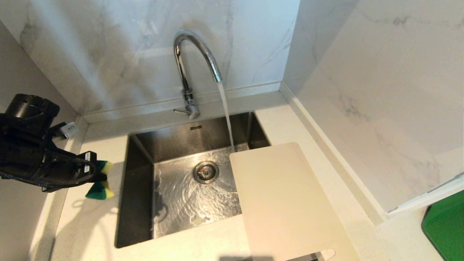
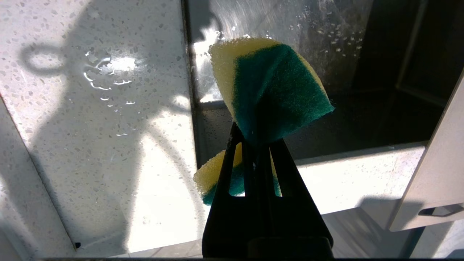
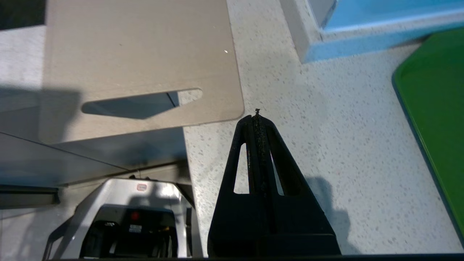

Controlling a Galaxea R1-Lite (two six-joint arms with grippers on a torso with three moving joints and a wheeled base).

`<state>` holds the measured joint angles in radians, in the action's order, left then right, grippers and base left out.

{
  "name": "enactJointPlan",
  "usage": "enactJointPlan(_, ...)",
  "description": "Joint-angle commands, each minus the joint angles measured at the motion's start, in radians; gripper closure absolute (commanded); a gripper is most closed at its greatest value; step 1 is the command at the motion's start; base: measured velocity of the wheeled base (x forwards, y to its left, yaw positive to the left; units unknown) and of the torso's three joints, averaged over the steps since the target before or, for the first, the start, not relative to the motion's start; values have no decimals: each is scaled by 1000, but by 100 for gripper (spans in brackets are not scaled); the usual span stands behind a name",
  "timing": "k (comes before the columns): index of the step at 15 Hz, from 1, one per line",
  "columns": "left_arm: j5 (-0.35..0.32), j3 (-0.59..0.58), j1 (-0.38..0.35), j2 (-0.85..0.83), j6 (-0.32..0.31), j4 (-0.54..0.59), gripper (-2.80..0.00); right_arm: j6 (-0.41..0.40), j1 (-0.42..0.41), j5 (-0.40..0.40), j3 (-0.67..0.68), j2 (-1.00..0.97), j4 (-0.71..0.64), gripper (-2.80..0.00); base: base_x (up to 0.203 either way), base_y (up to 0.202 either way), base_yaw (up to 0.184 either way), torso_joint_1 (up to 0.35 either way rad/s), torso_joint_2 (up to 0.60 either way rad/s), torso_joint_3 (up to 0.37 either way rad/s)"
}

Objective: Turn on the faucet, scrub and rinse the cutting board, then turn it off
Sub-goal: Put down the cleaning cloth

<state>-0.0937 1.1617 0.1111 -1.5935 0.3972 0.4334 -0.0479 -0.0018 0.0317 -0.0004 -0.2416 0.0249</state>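
Water runs from the chrome faucet (image 1: 188, 54) into the steel sink (image 1: 139, 174); its thin lever (image 1: 179, 110) points left. The beige cutting board (image 1: 286, 203) lies flat, spanning the sink's right edge and the counter, its handle cut-out (image 3: 141, 104) at the near end over the counter's front edge. My left gripper (image 1: 98, 174) hovers over the counter left of the sink, shut on a yellow-and-green sponge (image 2: 268, 90). Out of the head view, my right gripper (image 3: 256, 117) is shut and empty above the counter, just off the board's near right corner.
A green tray (image 1: 446, 224) sits on the counter at the far right, beyond a marble wall corner (image 1: 362, 108). A puddle (image 2: 108, 72) wets the counter left of the sink. The robot's base (image 3: 134, 221) shows below the counter's front edge.
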Motion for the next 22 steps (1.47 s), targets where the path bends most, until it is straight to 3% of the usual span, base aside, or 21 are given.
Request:
enactJointPlan(1, -1, -2, 4, -9, 3, 2, 0, -1, 22, 1, 1, 103, -9, 0, 0, 0, 0, 0, 0, 0)
enactJointPlan(4, -1, 0, 4, -13, 2, 2, 0, -23, 11, 0, 1, 252, -30, 0, 0, 0, 0, 0, 0, 0)
enactJointPlan(6, 2, 2, 4, -35, 0, 2, 0, -30, 6, -1, 1, 242, -34, 0, 0, 0, 0, 0, 0, 0)
enactJointPlan(9, 14, 13, 4, -46, -8, 5, 0, 48, 5, -28, 1, 242, -30, 0, 0, 0, 0, 0, 0, 0)
enactJointPlan(14, 41, 28, 4, -48, -10, 41, 0, 48, 6, -30, 0, 242, -30, 0, 0, 0, 0, 0, 0, 0)
enactJointPlan(17, 102, 29, -4, -49, -79, 139, 0, 48, 5, -29, 1, 242, -30, 0, 0, 0, 0, 0, 0, 0)
enactJointPlan(22, 100, -91, -89, -111, -115, 142, 0, 48, 6, -29, 2, 242, -30, 0, 0, 0, 0, 0, 0, 0)
